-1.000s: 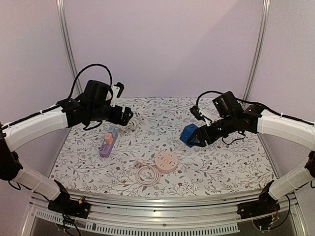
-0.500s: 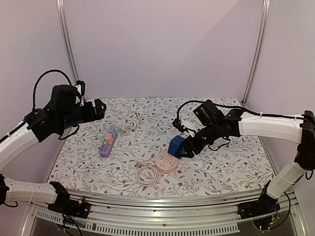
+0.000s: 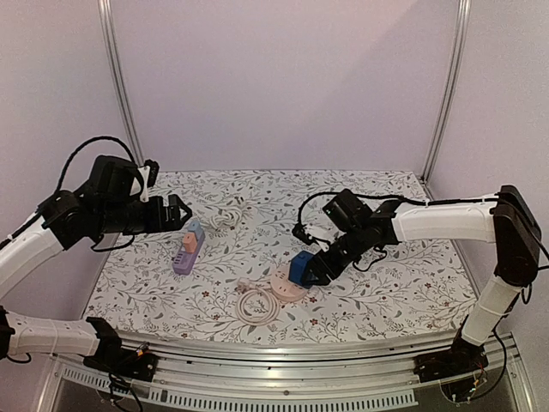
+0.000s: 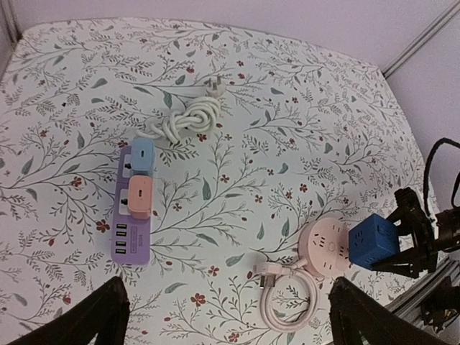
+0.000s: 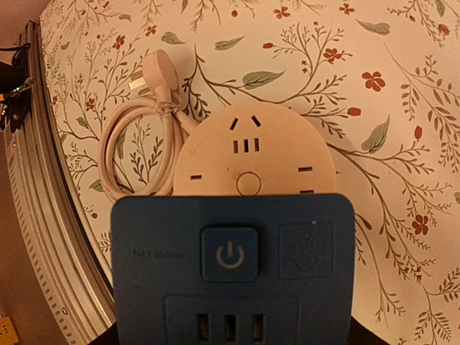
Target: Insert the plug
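A: Right gripper (image 3: pixel 310 264), fingers (image 4: pixel 411 248): what state?

B: Clamped on the blue cube adapter (image 3: pixel 298 269). The left wrist view shows the dark fingers behind the cube's far side. In the right wrist view the cube fills the lower frame, showing its power-button face and a row of slots.

A: Position of the cube?

B: It is held low over the right edge of the round pink socket hub (image 3: pixel 286 288). The hub's slots and centre button show just beyond the cube's top edge. Whether cube and hub touch cannot be told.

A: The hub's lead?

B: A pink cord (image 3: pixel 256 305) lies coiled on the floral table (image 3: pixel 386 292) just left of the hub, with its plug (image 5: pixel 154 72) flat beside the coil.

A: Left gripper (image 3: pixel 178 212)?

B: Fingers (image 4: pixel 108 313) wide apart and holding nothing, raised above the table's left side with the camera looking down across the surface.

A: Beneath it?

B: A purple power strip (image 4: pixel 134 219) carries a blue adapter (image 4: pixel 142 154) and an orange adapter (image 4: pixel 139 196). Beyond it lies a bundled white cable (image 4: pixel 183 122), well apart from the hub.
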`<action>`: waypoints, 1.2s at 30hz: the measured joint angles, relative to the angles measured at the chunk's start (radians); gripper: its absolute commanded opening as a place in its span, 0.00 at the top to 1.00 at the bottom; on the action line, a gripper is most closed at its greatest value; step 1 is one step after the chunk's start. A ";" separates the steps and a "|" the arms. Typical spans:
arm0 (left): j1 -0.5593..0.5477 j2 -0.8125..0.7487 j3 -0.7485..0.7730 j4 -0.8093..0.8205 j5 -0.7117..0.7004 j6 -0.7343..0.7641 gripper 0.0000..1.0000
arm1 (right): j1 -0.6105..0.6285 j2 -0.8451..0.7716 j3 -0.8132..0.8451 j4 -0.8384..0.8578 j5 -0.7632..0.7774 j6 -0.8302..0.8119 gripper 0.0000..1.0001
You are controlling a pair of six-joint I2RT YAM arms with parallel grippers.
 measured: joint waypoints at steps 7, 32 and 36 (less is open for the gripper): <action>-0.043 -0.005 -0.001 -0.037 0.012 -0.005 0.07 | 0.000 0.035 0.001 0.022 0.004 0.021 1.00; -0.078 -0.002 -0.004 -0.047 0.001 -0.013 0.12 | 0.026 0.064 0.030 0.031 0.056 0.058 1.00; -0.079 -0.002 -0.007 -0.047 0.000 -0.013 0.12 | 0.028 0.064 0.031 0.029 0.061 0.058 1.00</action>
